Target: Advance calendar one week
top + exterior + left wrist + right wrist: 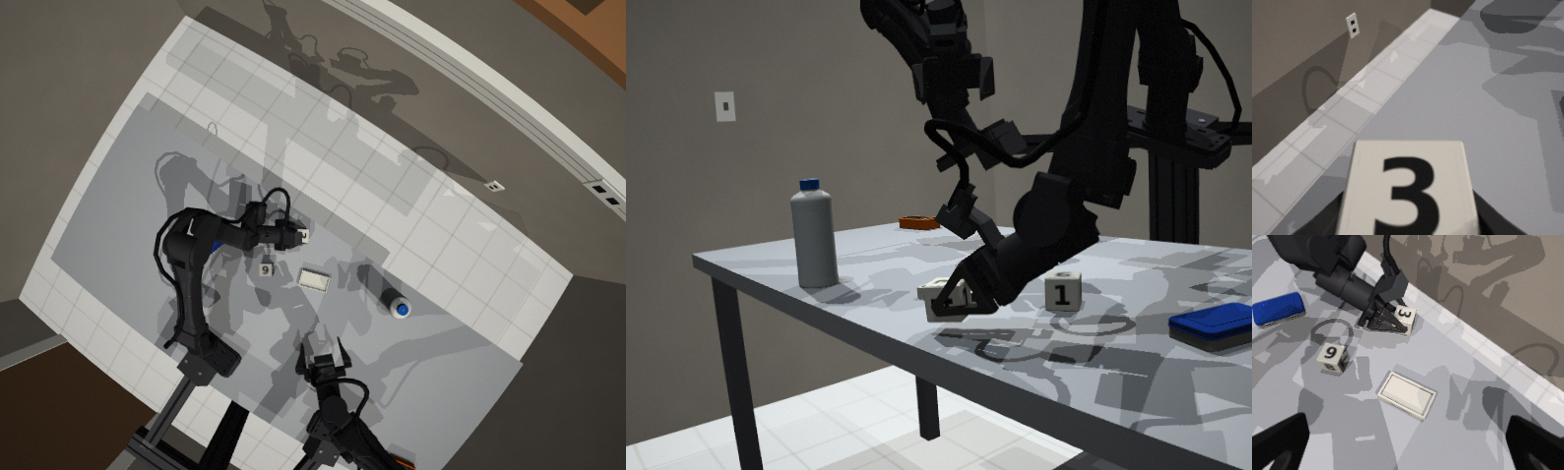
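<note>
My left gripper (301, 236) (1408, 323) is shut on a white cube (304, 235) (940, 318) (1407, 193) (1405, 314), low over the table beyond the tray; whether it touches the table is unclear. Its face toward the left wrist camera shows a 3. A second white cube (265, 269) (1063, 291) (1332, 357) sits on the table beside the tray, with a 6 or 9 on top and a 1 toward the exterior camera. The white tray (313, 280) (1407, 395) is empty. My right gripper (320, 341) (1408, 424) is open and empty, above the tray's near side. No month name is readable.
A white bottle (401, 308) (814, 242) with a blue cap stands right of the tray in the top view. A blue box (1213, 323) (1279, 310) lies beyond the loose cube, partly under the left arm. An orange box (918, 222) lies near the right arm's base.
</note>
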